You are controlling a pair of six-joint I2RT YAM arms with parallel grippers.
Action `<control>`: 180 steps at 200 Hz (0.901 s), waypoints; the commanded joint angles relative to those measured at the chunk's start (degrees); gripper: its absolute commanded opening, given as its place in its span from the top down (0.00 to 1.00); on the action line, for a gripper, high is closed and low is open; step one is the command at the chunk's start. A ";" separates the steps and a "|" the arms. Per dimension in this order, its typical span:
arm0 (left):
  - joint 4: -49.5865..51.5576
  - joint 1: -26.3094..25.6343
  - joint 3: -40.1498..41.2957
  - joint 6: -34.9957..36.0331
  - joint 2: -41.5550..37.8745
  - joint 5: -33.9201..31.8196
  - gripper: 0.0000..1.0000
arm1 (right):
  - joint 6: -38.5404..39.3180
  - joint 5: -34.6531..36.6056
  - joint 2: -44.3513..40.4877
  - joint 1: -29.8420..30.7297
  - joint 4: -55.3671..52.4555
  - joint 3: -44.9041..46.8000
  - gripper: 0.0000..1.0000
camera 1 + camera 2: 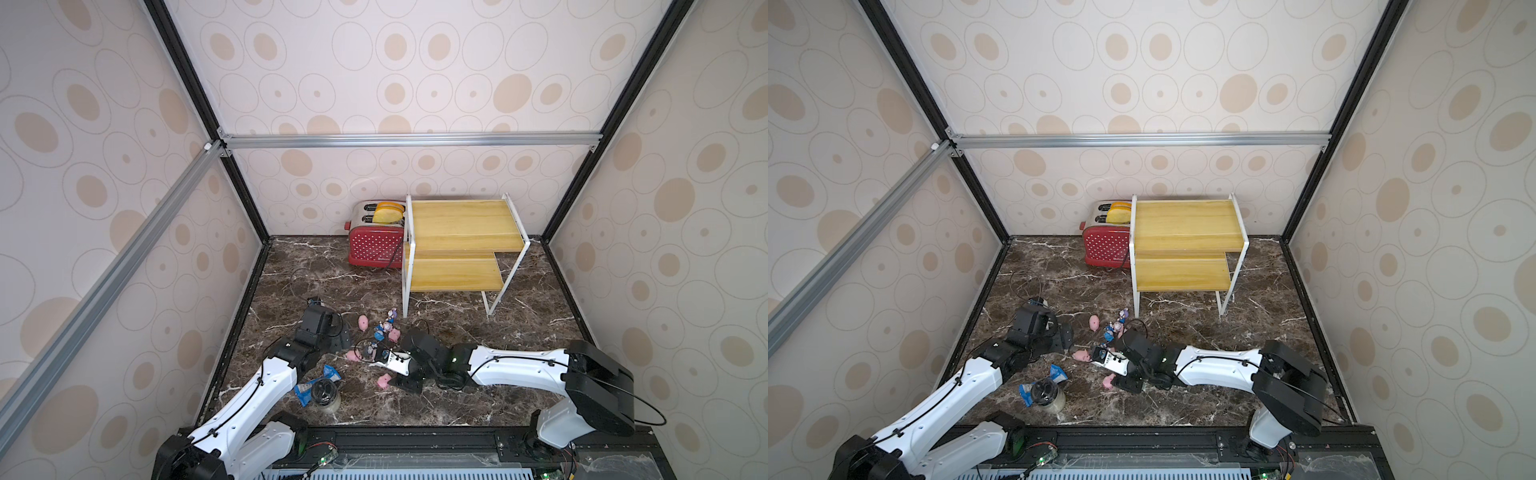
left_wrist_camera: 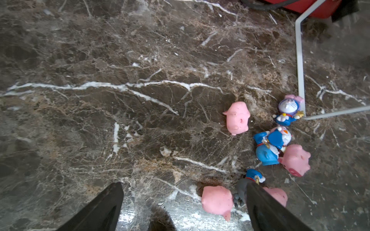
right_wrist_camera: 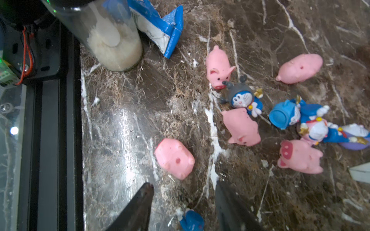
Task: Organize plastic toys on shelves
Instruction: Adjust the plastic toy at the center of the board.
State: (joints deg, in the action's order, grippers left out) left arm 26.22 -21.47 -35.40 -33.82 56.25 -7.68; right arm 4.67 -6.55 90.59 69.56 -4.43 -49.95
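Left wrist view shows the left gripper [image 2: 183,184] over the marble table [image 2: 100,90], its fingers [image 2: 104,208] spread wide and holding nothing. One of the pigs [image 2: 217,200] shows between them, close to one finger. In both top views this gripper sits at the left edge of the toy cluster.

Toward the front, a blue wrapper [image 1: 332,372] lies against a dark-lidded jar [image 1: 326,397]. Right of these, all the toys in view lie scattered on the table. There are five pigs, most on their sides or backs, with the figurines [image 3: 241,98] mixed among them. In the right wrist view the grey-hatted one touches two pigs.

The right gripper [image 3: 184,184] reaches in from the right, at the near side of the cluster. Its fingers stand partly apart. A blue figurine [image 3: 192,222] lies between them with a gap on each side, so nothing is clamped. A pig on its back lies just beyond the tips.

At the back, a red toaster [image 1: 374,245] stands just beside the left end of the shelves [image 1: 461,220]. The shelves are a white frame with two yellow boards, the upper one wider. One frame leg stands right next to the farthest figurine.
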 commanded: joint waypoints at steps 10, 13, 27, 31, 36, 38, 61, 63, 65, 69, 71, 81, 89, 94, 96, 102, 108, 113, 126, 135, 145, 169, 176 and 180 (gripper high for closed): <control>2.78 0.23 -4.06 -1.46 1.63 -6.45 0.01 | 0.88 3.01 4.47 3.23 -2.43 -1.99 0.48; 2.86 0.29 -4.07 -1.50 1.79 -6.81 0.01 | 0.96 3.07 4.90 3.45 -2.43 -2.25 0.48; 3.01 0.28 -4.28 -1.81 2.41 -7.47 0.01 | 1.09 4.17 6.47 3.82 -2.75 -3.57 0.49; 3.05 0.28 -4.33 -1.93 2.53 -7.63 0.01 | 0.95 4.94 7.03 3.87 -2.82 -3.84 0.49; 3.09 0.29 -4.28 -2.11 2.62 -7.86 0.01 | 0.65 5.82 7.48 3.83 -2.82 -4.13 0.50; 3.17 0.27 -4.27 -2.19 2.63 -7.98 0.01 | 0.55 6.06 7.78 3.83 -2.79 -4.24 0.50; 3.29 0.24 -3.93 -2.30 2.63 -8.80 0.01 | -0.10 8.25 9.96 3.83 -2.13 -5.04 0.53; 3.31 0.28 -3.92 -2.30 2.64 -8.85 0.01 | -0.19 8.40 10.05 3.83 -2.09 -5.13 0.53; 3.31 0.29 -3.96 -2.19 2.64 -8.89 0.01 | -0.25 8.50 10.20 3.83 -2.08 -5.21 0.53; 3.27 0.29 -3.98 -2.13 2.62 -8.93 0.01 | -0.35 8.92 10.48 3.82 -2.07 -5.39 0.54; 3.30 0.29 -3.91 -2.08 2.63 -8.93 0.01 | -0.42 9.03 10.59 3.83 -2.03 -5.48 0.55; 3.26 0.29 -4.00 -1.82 2.63 -8.93 0.01 | -1.30 10.46 11.28 3.82 -1.93 -5.73 0.60; 3.25 0.28 -4.10 -1.56 2.59 -8.78 0.01 | -1.84 11.71 11.37 3.65 -1.91 -5.60 0.66; 3.18 0.27 -4.17 -1.22 2.63 -8.48 0.01 | -2.10 12.14 11.32 3.52 -1.64 -5.24 0.69; 3.17 0.22 -4.22 -1.06 2.57 -8.24 0.01 | -2.29 12.16 11.25 3.38 -1.57 -5.06 0.70; 2.86 0.29 -4.33 -0.46 2.55 -7.70 0.01 | -3.10 11.98 10.68 2.78 -1.35 -4.55 0.74; 2.47 0.29 -4.42 0.22 2.52 -6.87 0.01 | -4.29 11.38 10.02 1.98 -1.07 -3.85 0.77; 1.93 0.29 -4.42 0.78 2.49 -6.00 0.01 | -5.23 10.60 9.23 1.04 -0.80 -3.18 0.80; 0.00 0.29 -4.42 2.78 2.71 -2.62 0.01 | -7.39 9.27 6.80 -1.33 -0.40 -1.28 0.86; -1.34 0.20 -4.36 3.67 2.79 -0.37 0.01 | -9.01 7.93 4.88 -3.06 -0.35 0.04 0.88; -3.13 -0.22 -4.24 4.82 2.98 2.50 0.01 | -11.10 4.80 2.42 -5.51 0.12 2.09 0.88; -6.36 -3.09 -4.80 7.18 4.35 7.51 0.01 | -17.83 -3.43 -3.48 -12.35 4.06 8.63 0.87; -7.13 -4.24 -4.97 7.97 4.87 8.44 0.01 | -19.81 -5.66 -4.67 -14.61 5.45 10.46 0.87; -7.53 -4.86 -5.05 8.38 5.16 8.82 0.01 | -21.16 -6.75 -5.17 -15.84 6.39 11.54 0.87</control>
State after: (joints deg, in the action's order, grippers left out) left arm 22.87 -23.33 -37.82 -29.87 59.94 -5.10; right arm -7.51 -4.58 89.08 58.76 -1.54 -43.48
